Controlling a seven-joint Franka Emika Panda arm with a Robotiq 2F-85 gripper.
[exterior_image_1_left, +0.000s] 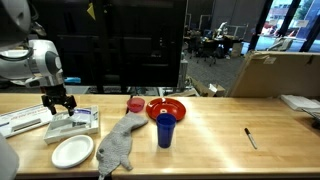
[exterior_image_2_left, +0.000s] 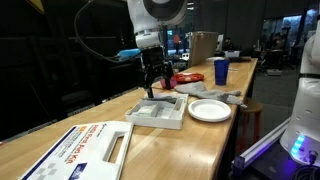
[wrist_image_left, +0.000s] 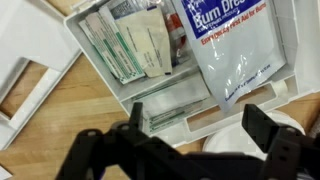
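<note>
1. The tool (exterior_image_1_left: 58, 103) hangs just above an open white tray (exterior_image_1_left: 80, 125), close over it, but I cannot tell that it touches it.
2. Its jaws are spread wide and pinch nothing; in the wrist view the two dark fingers (wrist_image_left: 132, 128) stand well apart, with the tray contents between and beyond them.
3. The tray lies near one end of the bench (exterior_image_1_left: 210, 130), a little back from the front edge as the exterior view shows it.
4. Inside the tray lies a silver burn dressing pouch (wrist_image_left: 235, 45), and beside it several flat packets (wrist_image_left: 125, 45).
5. A white plate (exterior_image_1_left: 72, 150) lies just beside the tray, closer to the front edge of the bench.
6. A flat white box (exterior_image_1_left: 20, 122) lies on the other side of the tray, nearer to the end of the bench.
7. A grey cloth (exterior_image_1_left: 117, 145) lies next to the plate, toward the middle of the bench, and reaches the front edge.
8. A blue cup (exterior_image_1_left: 165, 130) stands upright beside the cloth, and a red plate (exterior_image_1_left: 166, 107) stands just behind the cup.
9. A black marker (exterior_image_1_left: 250, 137) lies alone, well apart, toward the far end of the bench.
</note>
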